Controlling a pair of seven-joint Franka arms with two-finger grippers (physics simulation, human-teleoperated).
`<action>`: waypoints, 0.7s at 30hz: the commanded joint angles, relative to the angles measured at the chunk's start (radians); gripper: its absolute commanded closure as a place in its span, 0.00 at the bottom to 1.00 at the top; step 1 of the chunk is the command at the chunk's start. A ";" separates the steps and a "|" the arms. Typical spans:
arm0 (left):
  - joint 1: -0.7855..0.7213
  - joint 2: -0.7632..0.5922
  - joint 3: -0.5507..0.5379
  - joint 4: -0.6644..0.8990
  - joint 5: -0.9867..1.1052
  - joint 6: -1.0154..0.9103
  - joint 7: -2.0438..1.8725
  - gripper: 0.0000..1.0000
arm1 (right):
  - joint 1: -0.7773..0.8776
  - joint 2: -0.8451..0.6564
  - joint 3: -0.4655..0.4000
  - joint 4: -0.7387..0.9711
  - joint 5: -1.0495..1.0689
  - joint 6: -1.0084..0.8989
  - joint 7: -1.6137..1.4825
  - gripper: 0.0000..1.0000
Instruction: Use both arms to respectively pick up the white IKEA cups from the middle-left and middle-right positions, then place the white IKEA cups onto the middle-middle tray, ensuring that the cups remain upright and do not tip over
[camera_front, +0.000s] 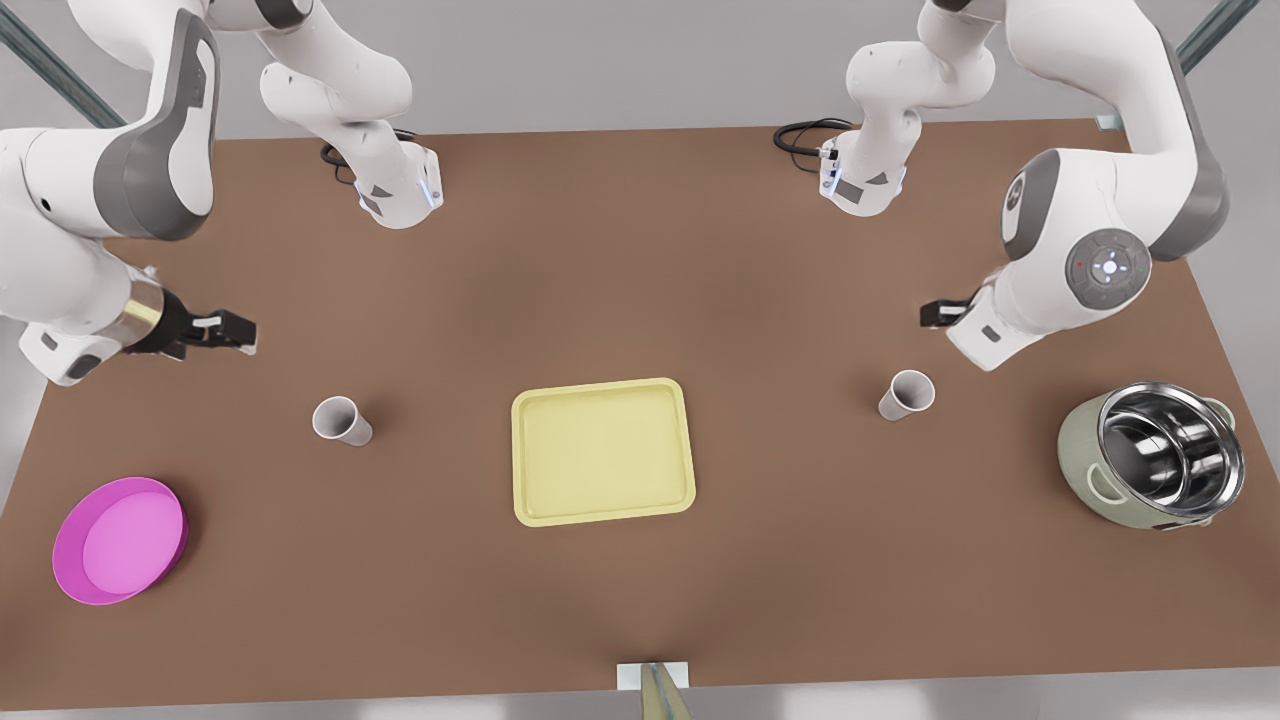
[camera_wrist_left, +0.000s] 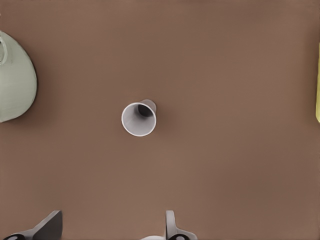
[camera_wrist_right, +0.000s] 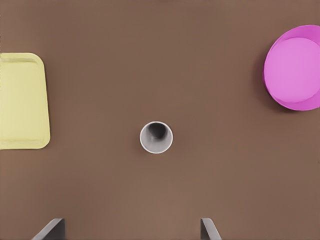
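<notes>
Showing the opening stage of the task: both white IKEA cups are standing upright on the bench (camera_front: 640, 250), and nothing is lying on the tray (camera_front: 600, 450), which is sitting at the centre of the front view.

The plate-side cup (camera_front: 340, 420) is standing at the front view's centre left, between the tray and the magenta plate (camera_front: 120, 540). The right gripper (camera_front: 235, 330) is hovering up and to the left of it in that view, apart from it. In the right wrist view the right gripper (camera_wrist_right: 132, 225) is spread wide and grasping nothing, with this cup (camera_wrist_right: 156, 137) ahead of it.

The pot-side cup (camera_front: 907, 394) is standing at the front view's centre right, between the tray and the steel-lined pot (camera_front: 1150, 455). The left gripper (camera_front: 935, 313) is hanging just above it in the picture, largely hidden behind its own wrist. In the left wrist view the left gripper (camera_wrist_left: 112, 220) is likewise released and empty, facing its cup (camera_wrist_left: 139, 118).

Both grasps, both lifts and both placements are judged to be remaining. The frame edges are cutting off both grippers' fingers in the wrist views.
</notes>
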 joint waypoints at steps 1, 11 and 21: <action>-0.003 -0.001 0.000 0.001 -0.009 0.069 0.010 0.00 | 0.001 -0.001 0.001 -0.004 0.004 0.101 -0.049 0.00; 0.024 0.131 0.131 -0.485 -0.064 0.856 0.016 0.00 | 0.002 0.156 0.003 -0.028 -0.004 0.138 -0.060 0.00; 0.036 0.152 0.185 -0.609 -0.113 0.894 0.061 0.00 | -0.004 0.197 0.003 -0.192 0.010 0.348 -0.053 0.00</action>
